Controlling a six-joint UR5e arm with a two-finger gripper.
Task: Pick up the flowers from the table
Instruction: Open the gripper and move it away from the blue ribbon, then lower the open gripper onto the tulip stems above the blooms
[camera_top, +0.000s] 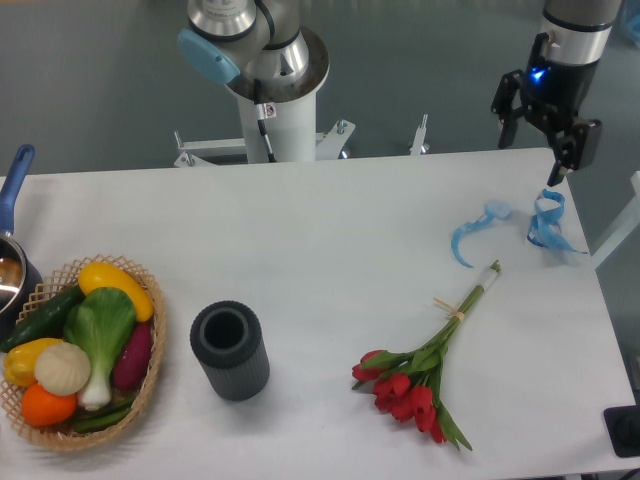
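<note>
Camera view from the front takes in the table (330, 240), a wide white top that fills most of the picture. Behind its far edge stands the robot's white base column (280, 120) with grey and pale blue joints above it. At the near left a woven basket (150, 375) holds vegetables: a green-and-white leafy one (98, 335), a yellow pepper (118, 285), a dark cucumber, a purple piece, an orange one and a pale round one. Left of the basket, a pot with a blue handle (12, 185) is cut off by the picture's edge. Just right of the basket a dark grey ribbed cylinder (230, 350) stands upright, its open mouth facing up. The flowers (425, 375) lie flat on the near right of the table, red heads toward the front, pale stems running up and right to a tan band, touched by nothing. Beyond the stem ends a curly blue ribbon (520, 225) rests near the far right corner. The gripper (532, 140) hangs above that corner, over the ribbon and well apart from the flowers; its two black fingers are spread with a clear gap between them and hold nothing
</note>
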